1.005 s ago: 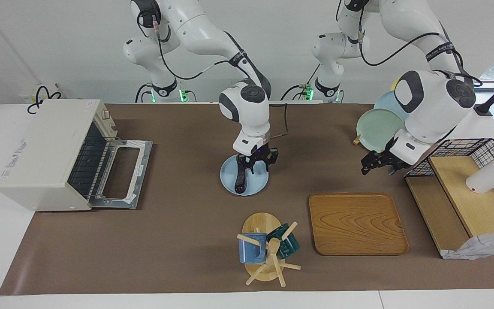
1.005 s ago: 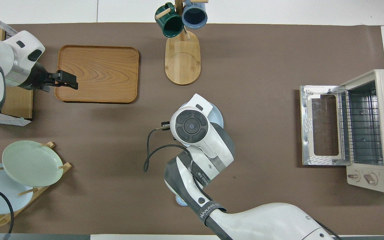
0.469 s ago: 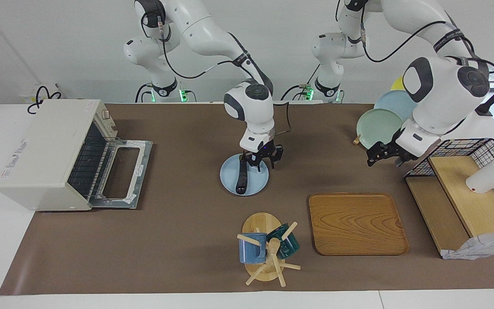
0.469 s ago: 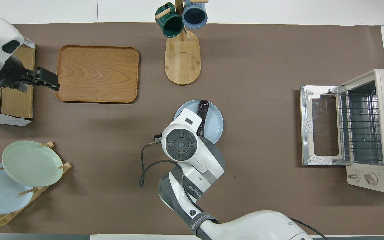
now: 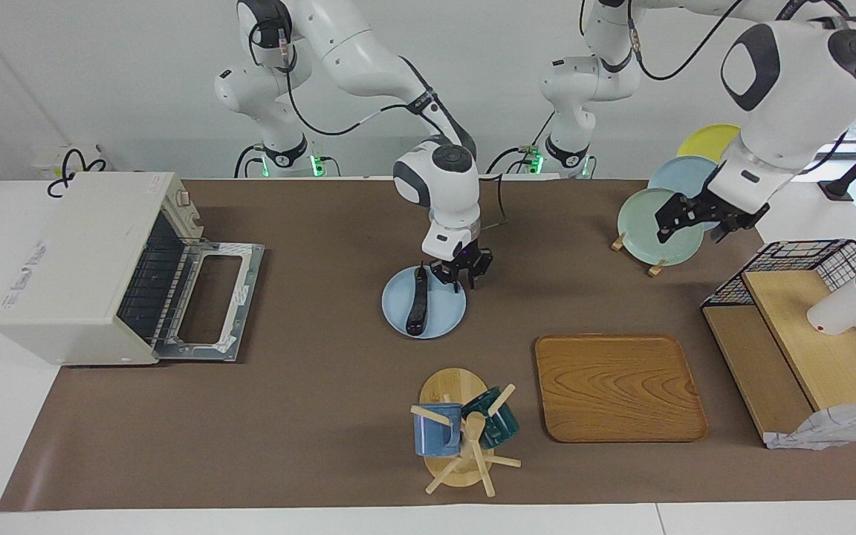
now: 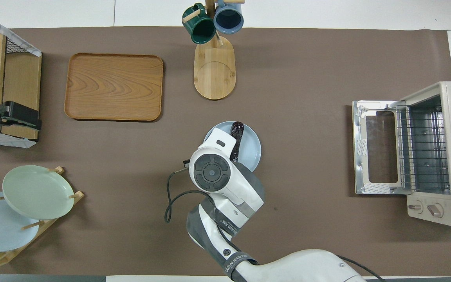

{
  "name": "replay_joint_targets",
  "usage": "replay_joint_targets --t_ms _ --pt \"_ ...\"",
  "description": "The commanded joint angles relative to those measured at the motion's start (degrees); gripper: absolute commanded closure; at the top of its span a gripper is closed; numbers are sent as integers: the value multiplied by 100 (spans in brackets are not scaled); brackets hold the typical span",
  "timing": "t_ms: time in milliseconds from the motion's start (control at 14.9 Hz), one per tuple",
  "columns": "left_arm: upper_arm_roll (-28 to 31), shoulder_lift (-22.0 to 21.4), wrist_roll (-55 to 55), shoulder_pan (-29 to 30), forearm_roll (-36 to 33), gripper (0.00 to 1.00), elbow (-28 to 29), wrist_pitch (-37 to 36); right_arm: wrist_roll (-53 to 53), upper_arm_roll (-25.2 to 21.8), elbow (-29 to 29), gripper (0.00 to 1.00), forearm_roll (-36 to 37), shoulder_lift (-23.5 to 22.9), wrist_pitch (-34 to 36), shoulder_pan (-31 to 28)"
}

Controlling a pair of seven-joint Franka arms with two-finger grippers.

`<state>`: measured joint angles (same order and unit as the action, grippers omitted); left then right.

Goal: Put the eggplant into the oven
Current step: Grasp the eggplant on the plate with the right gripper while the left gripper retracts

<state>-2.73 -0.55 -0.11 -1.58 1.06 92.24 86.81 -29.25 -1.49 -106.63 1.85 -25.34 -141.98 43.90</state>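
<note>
One relation decides the coming move: the eggplant [image 5: 417, 306] lies to one side of the right gripper [image 5: 461, 279], not between its fingertips. The eggplant rests on the light blue plate [image 5: 446, 316] in the middle of the table. Its long axis runs from the plate's rim nearest the robots, where the thin stem end sits, to the rim farthest from them, with a slight slant. It occupies the half of the plate that faces the oven [image 5: 75, 267].

The right gripper hangs low over the same plate, above the bare half toward the left arm's end of the table and close to the stem end. Its jaws are closed with the plate's rim between them. The facing view shows a gap of plate between the fingertips and the dark skin. By my reading a grasp calls for the jaws to open, shift sideways toward the oven, and close across the slim body rather than along it.

Well away from the plate, toward its own end of the table, the left gripper [image 5: 695, 223] waits high by the wooden shelf with its jaws spread wide. The right arm is plainly the nearer one. From the plate, the oven stands toward the right arm's end of the table, its door [image 5: 212, 305] dropped flat and pointing back at the plate, rack exposed.
</note>
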Motion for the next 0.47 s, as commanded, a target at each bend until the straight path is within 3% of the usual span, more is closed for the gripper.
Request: replay_joint_targets --t_ms 0,201,402 --pt "-34 -358 73 44 -114 0 795 615 121 -35 -17 100 420 55 500 -30" --pt "-34 -279 64 -9 -71 0 603 662 69 -149 510 100 1016 151 1827 -188" --pt "-17 -122 47 -9 26 0 243 425 7 -176 320 100 1212 853 2454 -818"
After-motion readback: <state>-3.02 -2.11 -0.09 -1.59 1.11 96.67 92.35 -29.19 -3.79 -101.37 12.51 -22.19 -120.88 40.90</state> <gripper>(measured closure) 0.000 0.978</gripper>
